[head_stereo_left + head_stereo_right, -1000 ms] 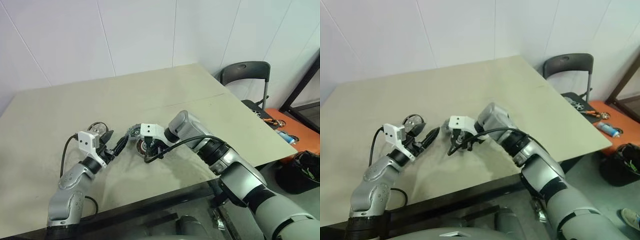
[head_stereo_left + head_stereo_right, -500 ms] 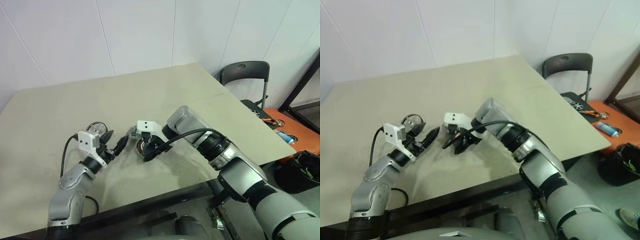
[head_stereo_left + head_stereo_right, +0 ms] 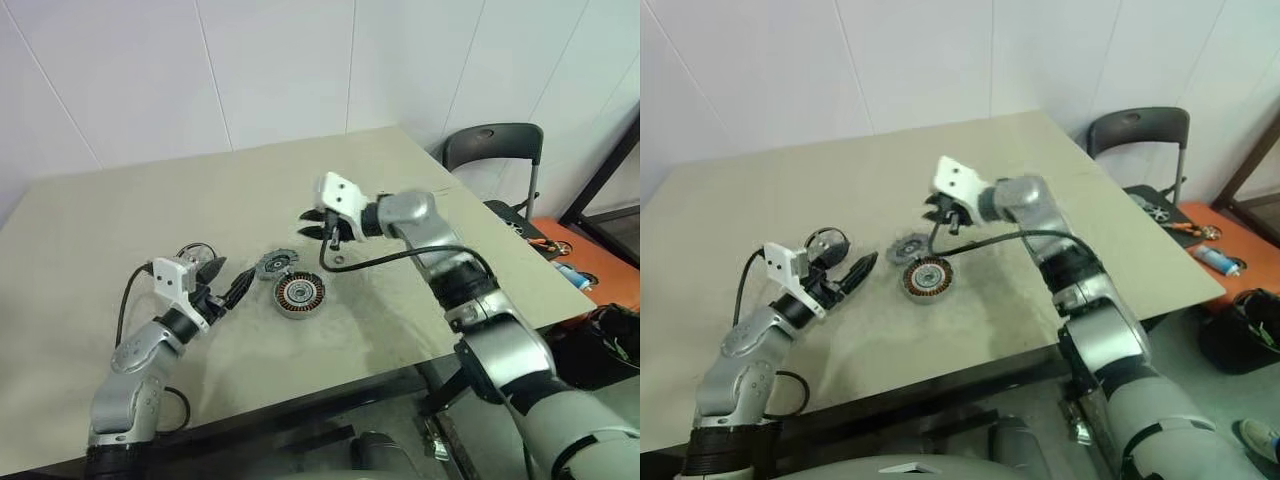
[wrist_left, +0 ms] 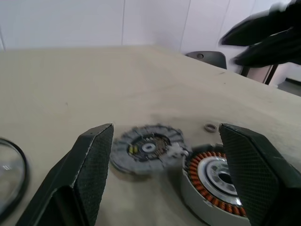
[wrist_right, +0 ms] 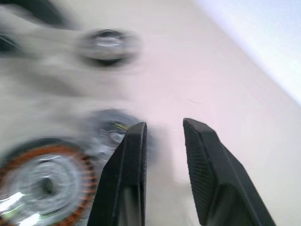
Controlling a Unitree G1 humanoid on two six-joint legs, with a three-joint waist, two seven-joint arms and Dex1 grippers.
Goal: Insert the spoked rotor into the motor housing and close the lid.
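Both grippers, left and right, are hanging released and empty; I'm judging insertion unstarted, spoked rotor lying beside motor housing.

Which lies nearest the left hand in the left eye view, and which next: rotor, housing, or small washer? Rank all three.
1. Rotor: just ahead of the left hand, beside its fingertips.
2. Housing: past the rotor, toward the robot's right.
3. Washer: farthest, beyond the housing, below the raised right hand.

bare workshop room: beige table, white walls, folding chair.
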